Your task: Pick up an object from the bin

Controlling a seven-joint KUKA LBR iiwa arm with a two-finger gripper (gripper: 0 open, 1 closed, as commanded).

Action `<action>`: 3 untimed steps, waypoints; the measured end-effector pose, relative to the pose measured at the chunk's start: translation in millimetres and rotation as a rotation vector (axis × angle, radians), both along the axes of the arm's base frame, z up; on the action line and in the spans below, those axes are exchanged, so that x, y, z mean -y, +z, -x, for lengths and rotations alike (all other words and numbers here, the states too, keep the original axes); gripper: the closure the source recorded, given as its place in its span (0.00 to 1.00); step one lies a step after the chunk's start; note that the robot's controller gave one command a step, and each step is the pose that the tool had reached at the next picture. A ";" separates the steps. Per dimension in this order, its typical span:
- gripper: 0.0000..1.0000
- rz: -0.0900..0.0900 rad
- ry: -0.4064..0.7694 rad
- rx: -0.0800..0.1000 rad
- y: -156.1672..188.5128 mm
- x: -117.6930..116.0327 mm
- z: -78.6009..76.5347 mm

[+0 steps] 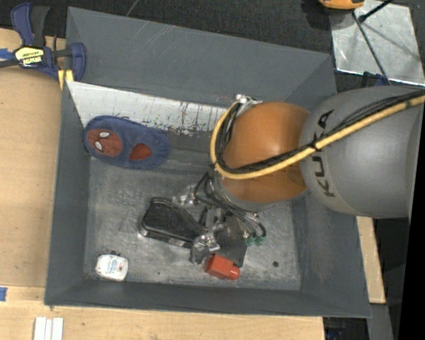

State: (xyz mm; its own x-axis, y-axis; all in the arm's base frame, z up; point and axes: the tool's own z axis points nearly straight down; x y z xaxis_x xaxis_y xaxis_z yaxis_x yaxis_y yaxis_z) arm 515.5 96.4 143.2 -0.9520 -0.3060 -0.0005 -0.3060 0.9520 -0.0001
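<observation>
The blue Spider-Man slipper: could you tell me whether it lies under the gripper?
No, the blue Spider-Man slipper lies at the upper left of the bin, well apart from the gripper.

Slipper lies back-left, flat case centre, small box front-left.

Black, flat, rounded-oblong item lay flat at mid-floor of bin, long axis roughly left-right, right end hidden. Small red block lay near that end, toward the front wall.
</observation>
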 end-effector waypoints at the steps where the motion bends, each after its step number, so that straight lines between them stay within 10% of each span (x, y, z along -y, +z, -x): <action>1: 0.00 -0.001 -0.162 0.006 -29.0 4.7 -9.1; 2: 1.00 -0.002 -0.165 0.008 -30.7 4.8 -9.6; 3: 1.00 -0.004 -0.182 0.011 111.6 -19.4 2.5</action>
State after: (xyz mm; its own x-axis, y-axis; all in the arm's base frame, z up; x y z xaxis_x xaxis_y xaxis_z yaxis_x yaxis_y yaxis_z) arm 513.1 115.8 254.8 -0.9916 -0.1289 -0.0117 -0.1290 0.9916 0.0015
